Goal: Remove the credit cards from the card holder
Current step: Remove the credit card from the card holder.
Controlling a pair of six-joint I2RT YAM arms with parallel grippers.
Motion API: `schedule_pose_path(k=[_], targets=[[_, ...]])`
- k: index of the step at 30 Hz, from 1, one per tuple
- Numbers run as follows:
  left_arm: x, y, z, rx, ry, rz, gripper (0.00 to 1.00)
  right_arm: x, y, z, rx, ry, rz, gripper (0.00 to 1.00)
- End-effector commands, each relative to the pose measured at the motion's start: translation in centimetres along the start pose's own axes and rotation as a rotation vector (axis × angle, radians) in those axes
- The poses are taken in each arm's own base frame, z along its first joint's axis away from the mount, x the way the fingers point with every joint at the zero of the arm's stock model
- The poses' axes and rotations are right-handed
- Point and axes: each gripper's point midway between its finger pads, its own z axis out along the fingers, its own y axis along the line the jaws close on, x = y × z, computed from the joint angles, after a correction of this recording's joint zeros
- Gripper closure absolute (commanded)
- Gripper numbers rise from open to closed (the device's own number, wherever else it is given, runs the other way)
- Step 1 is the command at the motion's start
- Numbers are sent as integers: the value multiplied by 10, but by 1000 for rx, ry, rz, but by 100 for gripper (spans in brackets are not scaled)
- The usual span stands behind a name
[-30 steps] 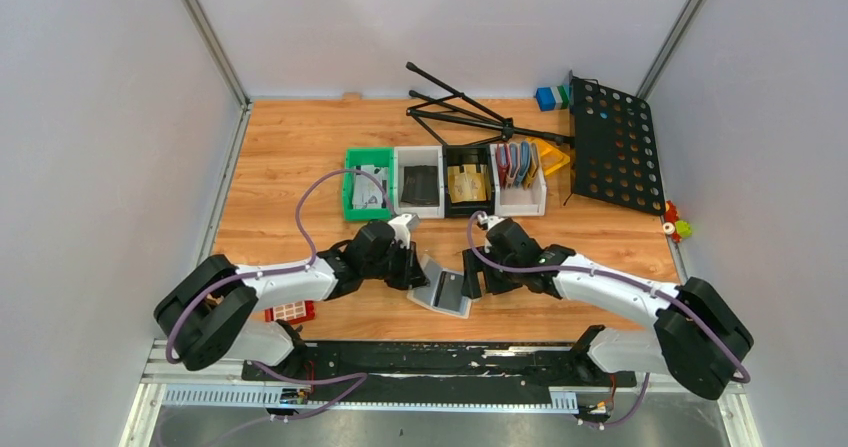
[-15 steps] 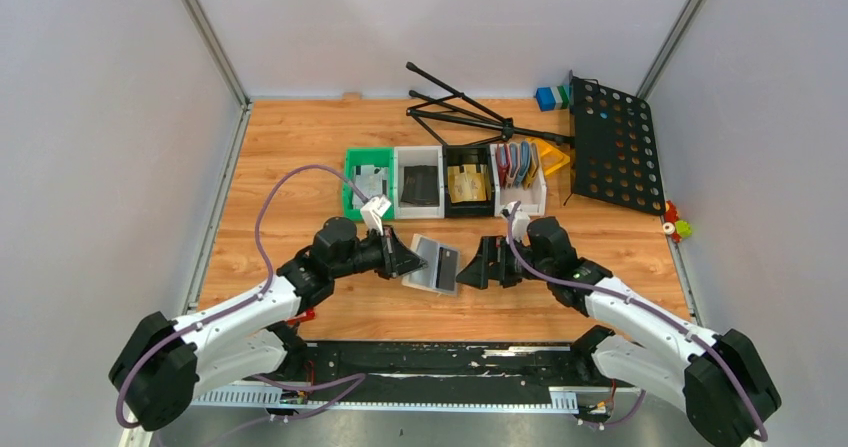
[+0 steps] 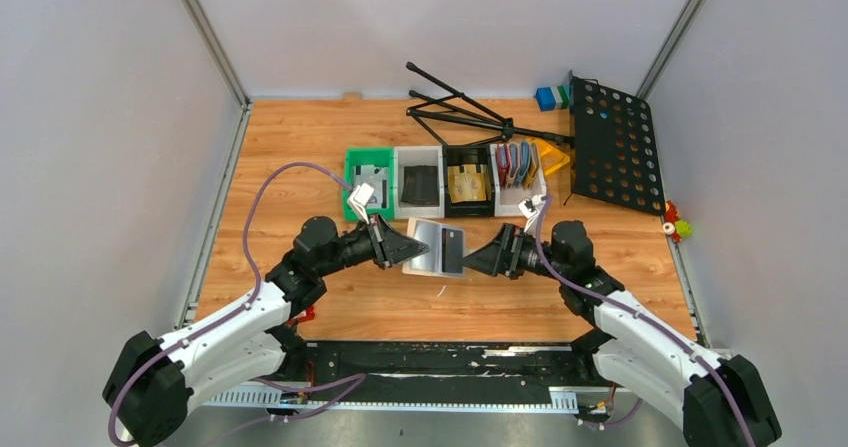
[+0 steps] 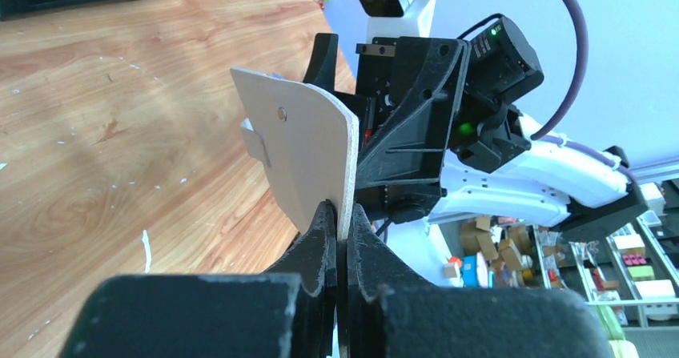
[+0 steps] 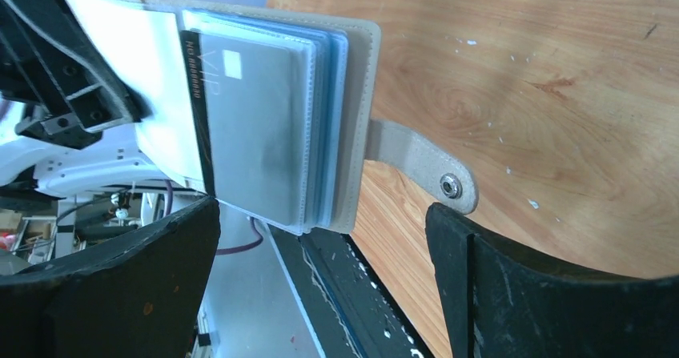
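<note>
Left gripper [image 3: 418, 249]: left of the frame's centre; its fingers [image 4: 324, 234] pinch the lower edge of the pale cover.
Card holder [image 3: 432, 247]: at the centre of the top view, open, held between the two grippers and seemingly off the table [image 3: 290, 167]. Its closing tab [image 5: 416, 162] hangs free.
Credit card [image 5: 240, 126]: dark, inside the front clear pocket.
Handling: I judge the card light, thin, stiff and smooth, so it may slip. The pockets look soft and may bend with it.
Where to hold: probably the dark strip at the pocket's left side, pinched on the flat faces.
Right gripper [image 3: 476, 259]: just right of the card holder, fingers spread wide, holding nothing.
Green bin [image 3: 368, 152]: grey flat things.
White bin [image 3: 419, 211]: something dark and flat.
Black bin [image 3: 468, 150]: a tan flat thing.
Right white bin [image 3: 505, 207]: wallets [image 3: 514, 165] standing in a row.
</note>
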Motion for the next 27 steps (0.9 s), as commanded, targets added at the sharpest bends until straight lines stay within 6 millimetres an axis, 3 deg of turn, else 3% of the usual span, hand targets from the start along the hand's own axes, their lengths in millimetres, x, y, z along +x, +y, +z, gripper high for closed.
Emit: schedule_pose_path(k=[1, 11, 19, 27], targets=[[-22, -33, -1, 116, -71, 8, 100, -21, 23, -6, -75, -107, -4, 0], [-39, -53, 1, 180, -125, 2, 100, -15, 22, -7, -30, -63, 119, 0], [-37, -65, 2, 257, -111, -31, 100, -28, 61, -11, -236, -99, 137, 0], [-42, -86, -5, 333, -116, -49, 100, -34, 73, -12, -270, -97, 162, 0]])
